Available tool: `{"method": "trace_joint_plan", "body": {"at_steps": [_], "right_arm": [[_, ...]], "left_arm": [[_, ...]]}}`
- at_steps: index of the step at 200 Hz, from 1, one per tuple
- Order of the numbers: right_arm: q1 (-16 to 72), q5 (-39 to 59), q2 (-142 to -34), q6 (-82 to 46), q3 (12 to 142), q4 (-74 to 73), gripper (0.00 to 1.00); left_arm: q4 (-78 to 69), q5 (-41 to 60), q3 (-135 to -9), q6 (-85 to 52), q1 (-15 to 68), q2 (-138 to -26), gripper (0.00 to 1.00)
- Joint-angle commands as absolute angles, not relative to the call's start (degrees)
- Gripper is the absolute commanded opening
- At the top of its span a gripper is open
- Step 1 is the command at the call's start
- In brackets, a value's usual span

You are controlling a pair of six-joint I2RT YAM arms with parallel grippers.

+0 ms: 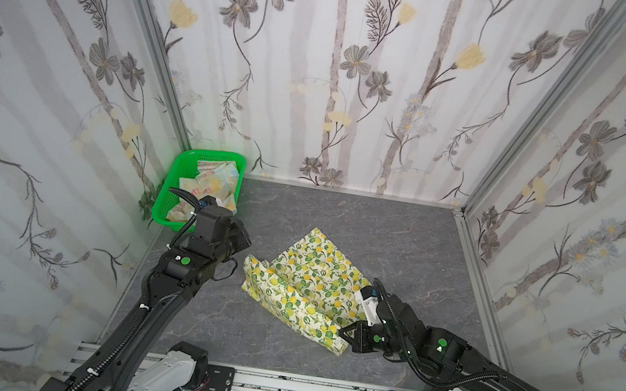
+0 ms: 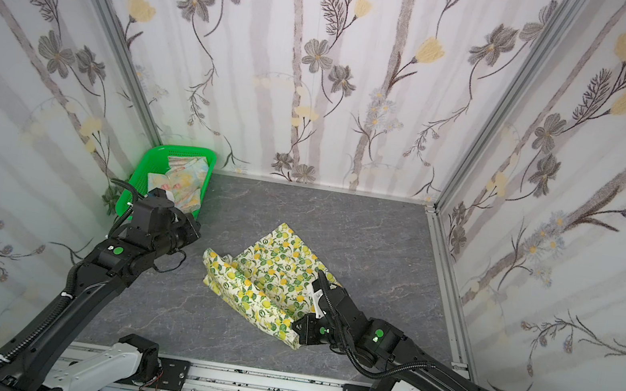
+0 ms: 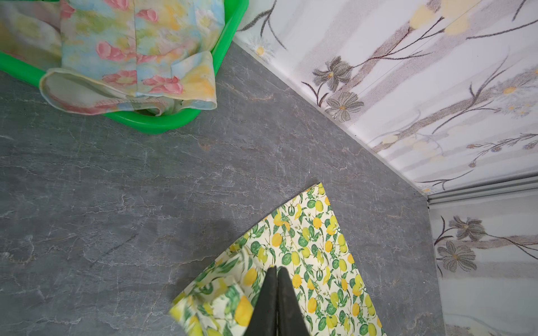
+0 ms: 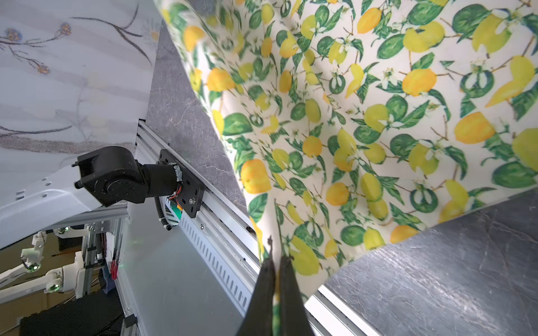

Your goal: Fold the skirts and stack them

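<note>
You risked the lemon skirt point(image 1: 315, 281) slipping: right tool point(image 4: 276, 257) pinched just its hem, left tool point(image 3: 276, 269) clenched beside it.

Two skirts are in view: one cream lemon-print skirt point(image 1: 310, 284) and one pastel flowered skirt point(image 1: 214, 186), each seen in both top views. There is one green basket point(image 1: 199, 155) and one grey surface point(image 1: 401, 239). Two arms are counted, the left arm point(image 1: 140, 326) and the right arm point(image 1: 486, 378), each ending in one end effector with two dark fingers, so two in all: the left end effector point(image 3: 276, 269) and the right end effector point(image 4: 275, 259), four fingers together.
</note>
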State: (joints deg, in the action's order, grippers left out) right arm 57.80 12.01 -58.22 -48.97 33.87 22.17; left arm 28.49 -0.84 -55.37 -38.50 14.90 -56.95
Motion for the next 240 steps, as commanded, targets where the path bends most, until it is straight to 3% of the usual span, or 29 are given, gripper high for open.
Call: {"method": "trace_joint_plan", "body": {"at_steps": [1,36,38,46,50,58,67,138,215,240], "right_arm": [[57.0,10.8,-57.1,-51.7,32.3,17.8,0.0],[52.0,14.3,-58.6,-51.2,30.2,16.6,0.0],[52.0,14.3,-58.6,-51.0,30.1,16.6,0.0],[51.8,14.2,-59.0,-50.6,30.3,16.6,0.0],[51.7,14.3,-59.2,-50.4,30.4,16.7,0.0],[51.5,14.3,-59.5,-50.1,30.6,16.6,0.0],[51.3,14.3,-59.9,-49.9,30.8,16.5,0.0],[49.7,16.5,-63.3,-48.6,31.4,14.2,0.0],[49.3,16.4,-63.0,-49.6,31.2,14.2,0.0],[49.1,16.4,-63.2,-49.7,31.2,14.4,0.0]], "left_arm": [[29.2,-1.7,-57.6,-35.7,14.9,-60.1,0.0],[29.3,1.2,-54.9,-34.8,14.9,-63.6,0.01],[29.3,1.6,-54.4,-34.9,14.9,-63.6,0.04],[30.0,2.8,-52.3,-35.5,14.8,-63.5,0.36],[30.5,3.2,-51.3,-36.1,14.9,-63.5,0.47],[31.1,4.0,-48.7,-37.1,14.9,-63.3,0.58],[31.3,5.0,-46.1,-37.5,14.9,-63.4,0.64],[26.9,7.2,-40.2,-36.2,15.8,-73.8,0.66],[18.1,8.7,-40.6,-34.6,15.7,-82.8,0.51],[16.9,9.7,-41.3,-34.4,15.8,-83.9,0.4]]}}
